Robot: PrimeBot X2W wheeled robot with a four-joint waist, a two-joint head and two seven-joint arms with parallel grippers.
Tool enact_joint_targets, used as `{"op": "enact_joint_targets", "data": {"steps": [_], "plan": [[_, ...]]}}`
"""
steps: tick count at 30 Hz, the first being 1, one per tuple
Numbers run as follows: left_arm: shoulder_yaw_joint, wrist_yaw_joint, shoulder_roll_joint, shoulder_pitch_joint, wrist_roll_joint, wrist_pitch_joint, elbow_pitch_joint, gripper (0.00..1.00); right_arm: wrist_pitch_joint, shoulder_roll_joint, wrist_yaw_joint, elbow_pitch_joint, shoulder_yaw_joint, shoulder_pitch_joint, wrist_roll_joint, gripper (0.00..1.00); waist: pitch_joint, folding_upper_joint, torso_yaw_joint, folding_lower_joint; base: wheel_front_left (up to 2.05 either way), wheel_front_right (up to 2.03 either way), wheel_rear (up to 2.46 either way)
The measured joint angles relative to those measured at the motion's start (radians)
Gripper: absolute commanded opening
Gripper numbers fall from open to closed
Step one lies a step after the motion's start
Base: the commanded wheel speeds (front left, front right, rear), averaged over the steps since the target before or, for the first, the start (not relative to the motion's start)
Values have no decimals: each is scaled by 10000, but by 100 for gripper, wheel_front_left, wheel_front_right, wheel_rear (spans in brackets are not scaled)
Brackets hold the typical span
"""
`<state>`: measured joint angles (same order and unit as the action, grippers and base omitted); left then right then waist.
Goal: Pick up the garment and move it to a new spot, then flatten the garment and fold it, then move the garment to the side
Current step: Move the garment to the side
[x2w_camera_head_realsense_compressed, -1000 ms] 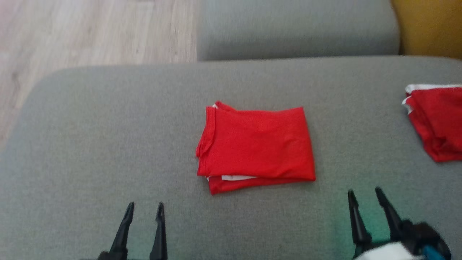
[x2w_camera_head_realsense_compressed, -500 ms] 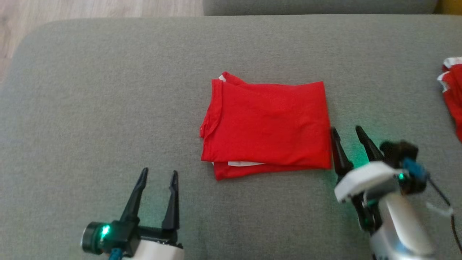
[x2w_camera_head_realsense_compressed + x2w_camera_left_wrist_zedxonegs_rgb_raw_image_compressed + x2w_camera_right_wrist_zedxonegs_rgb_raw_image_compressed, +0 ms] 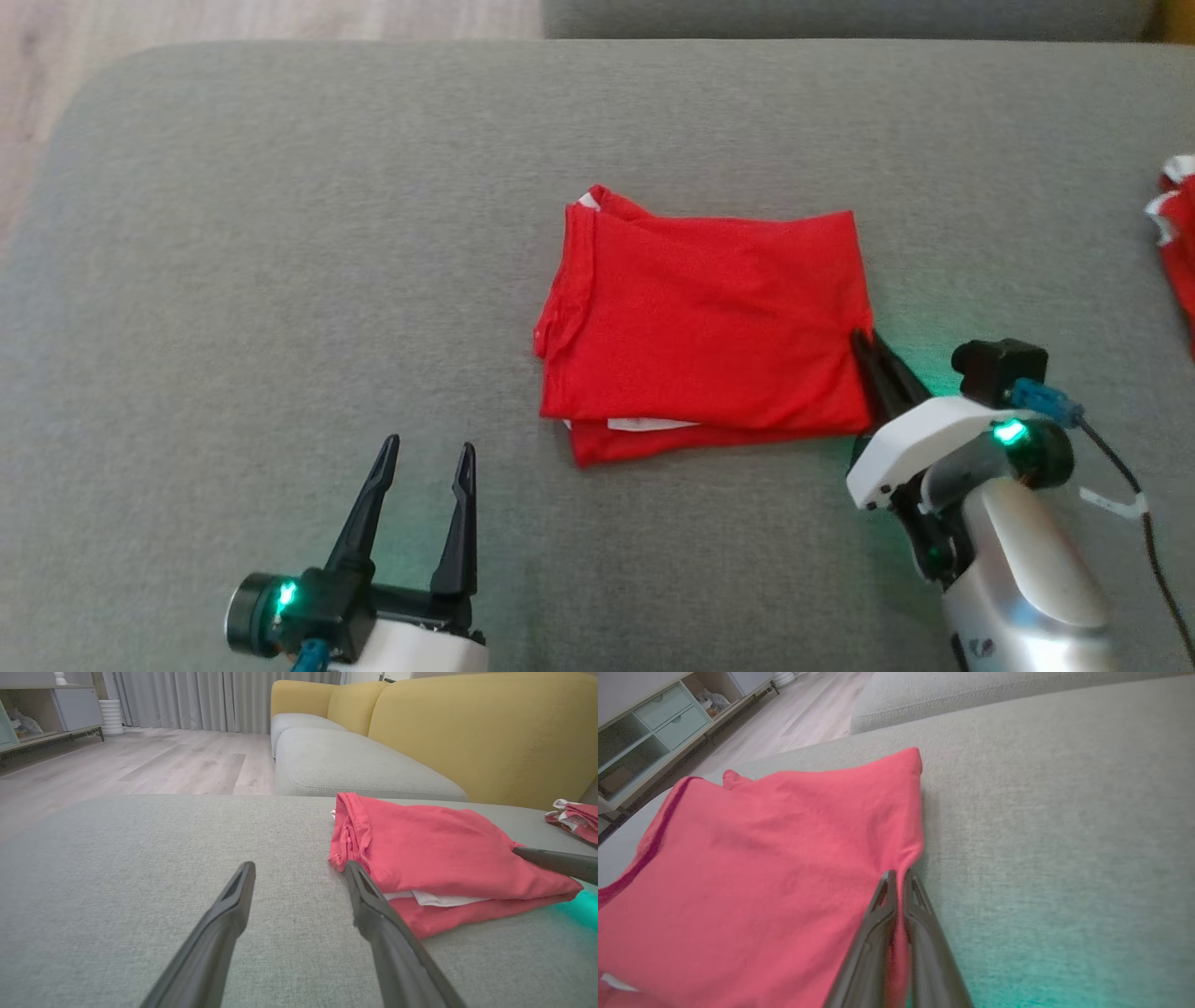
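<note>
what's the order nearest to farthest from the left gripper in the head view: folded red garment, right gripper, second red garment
From the left gripper:
1. folded red garment, ahead and to its right
2. right gripper, shut on that garment's right edge
3. second red garment, at the far right edge

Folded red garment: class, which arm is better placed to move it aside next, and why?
Right. The right gripper is shut on the right edge of the folded red garment, so it can likely carry it aside; the left gripper stands open, apart from it.
</note>
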<state>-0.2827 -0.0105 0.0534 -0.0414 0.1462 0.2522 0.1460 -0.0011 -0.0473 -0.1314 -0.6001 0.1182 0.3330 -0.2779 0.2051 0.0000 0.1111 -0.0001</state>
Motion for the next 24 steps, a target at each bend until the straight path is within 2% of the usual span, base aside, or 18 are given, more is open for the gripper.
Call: {"op": "enact_joint_targets", "data": {"steps": [7, 18, 24], "plan": [[98, 13, 0, 20, 36, 0, -46, 100, 117, -153, 0, 863, -782, 48, 1127, 0, 156, 0, -659, 0, 0, 0, 0], [155, 205, -2, 786, 4, 0, -73, 100, 930, -2192, 0, 2909, -1958, 874, 1664, 0, 1059, 0, -1604, 1, 0, 0, 0], [209, 299, -4, 1188, -73, 0, -67, 100, 1298, -2915, 0, 3634, -2717, 1198, 1825, 0, 1584, 0, -1805, 2, 0, 0, 0]]}}
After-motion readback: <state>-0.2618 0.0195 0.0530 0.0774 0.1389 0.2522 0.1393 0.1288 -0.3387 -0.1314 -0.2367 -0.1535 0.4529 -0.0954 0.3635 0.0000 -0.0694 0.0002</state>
